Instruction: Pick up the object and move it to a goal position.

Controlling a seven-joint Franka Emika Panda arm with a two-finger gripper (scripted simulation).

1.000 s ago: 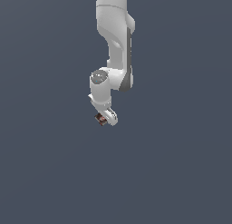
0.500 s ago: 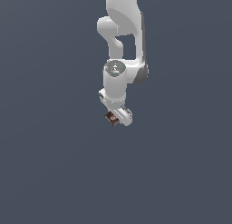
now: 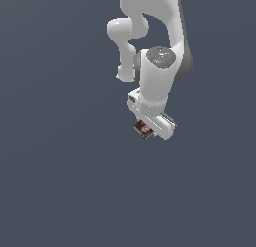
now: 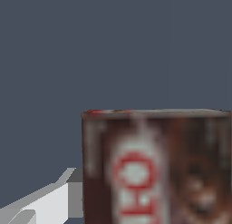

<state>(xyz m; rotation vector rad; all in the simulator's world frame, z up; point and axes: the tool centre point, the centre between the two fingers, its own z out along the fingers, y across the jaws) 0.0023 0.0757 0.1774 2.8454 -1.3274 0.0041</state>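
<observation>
1. Against a plain slate-grey background, the white arm (image 3: 155, 51) is seen reaching down from the upper edge of the exterior view, with its rounded joints stacked one over another.
2. At the arm's lower end the gripper (image 3: 150, 130) is carried, and the object (image 3: 143, 129), a small dark-brown box, is seen tucked against its underside, on the side toward the exterior view's left.
3. The box is shown to be much smaller than the white gripper body, and a red and white mark can be made out on its face.
4. No surface is seen under the box in either view (only the flat grey field lies around it), so it is held clear of everything but the gripper.
5. In the wrist view the object (image 4: 156, 166) is seen very close and blurred, filling the lower part of the picture; a red ring-shaped label mark with a white centre is shown on its brown face.
6. One pale grey finger (image 4: 54, 198) is seen touching the box's side edge; the other finger is not shown.
7. The gripper is therefore taken to be closed on the broad width of the box, which is clamped between its fingers.
</observation>
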